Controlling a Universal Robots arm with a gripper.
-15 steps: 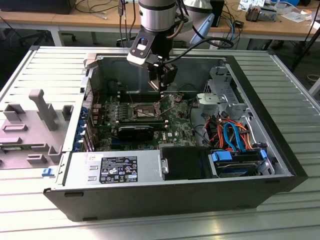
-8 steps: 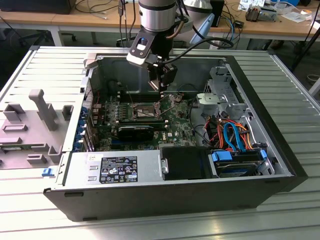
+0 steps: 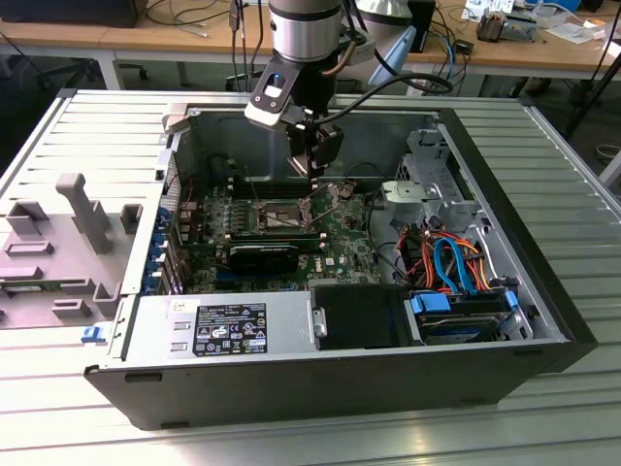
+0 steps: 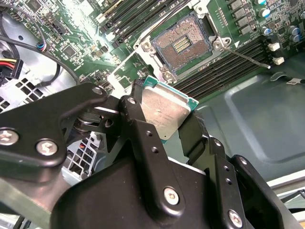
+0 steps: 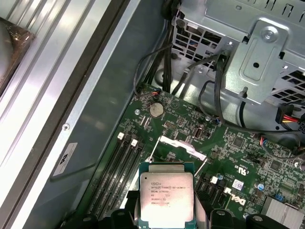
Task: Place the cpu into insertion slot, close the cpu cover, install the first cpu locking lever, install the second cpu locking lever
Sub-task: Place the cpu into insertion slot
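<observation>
Here we are over the open computer case (image 3: 543, 291), and the gripper (image 3: 315, 160) hangs in the upper middle of the exterior view with the arm reaching down into the box. In the second wrist view the gripper (image 4: 164, 117) has its jaws clamped on the cpu (image 4: 167, 112), one black finger on each of two opposite edges, silver top facing the camera. The first wrist view shows that same cpu (image 5: 167, 195) held flat above the green motherboard (image 5: 238, 162), clear of it and not seated.

And the target? The insertion slot (image 4: 183, 43) lies open and bare, its dark contact field showing inside the silver rim. In the exterior view the insertion slot (image 3: 281, 216) sits centre-left of the frame, just below and left of the gripper. The cpu cover (image 4: 123, 70) is swung up off the socket, and a thin locking lever (image 4: 245, 54) stands free beside the memory slots (image 4: 224, 64).

My read on the chip: light, thin, rigid, with a smooth lid that could slip. It looks unforgiving of any tilt, since the socket contacts are likely delicate. The edge grip seen here is the right hold, keeping the underside untouched
</observation>
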